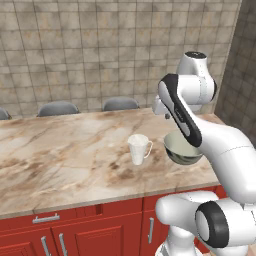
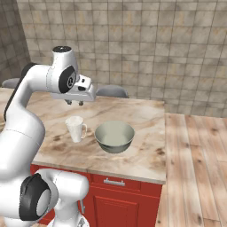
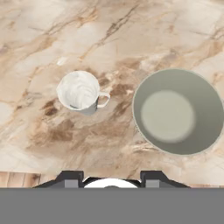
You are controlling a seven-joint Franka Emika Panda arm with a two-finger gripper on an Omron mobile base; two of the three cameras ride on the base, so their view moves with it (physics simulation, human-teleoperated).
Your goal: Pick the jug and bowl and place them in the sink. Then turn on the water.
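So going left to right on the beige marble countertop (image 2: pixel 142 155): first there's the small white tapered jug (image 2: pixel 76 128) with its side handle pointing toward its neighbour, then just beside it but not touching, the round glossy grey-green bowl (image 2: pixel 115 136) with the pale cream inside. Both sit upright near the counter's front edge, above the red cabinet doors (image 1: pixel 90 232). The white arm's 2-finger gripper (image 2: pixel 74 103) hangs above the counter behind the jug, holding nothing; honestly I can't tell how far its jaws are spread from these shots. Looks to me like step 1 hasn't really started, neither item is picked yet. Next move probably needs the hand to move right and down toward the bowl.
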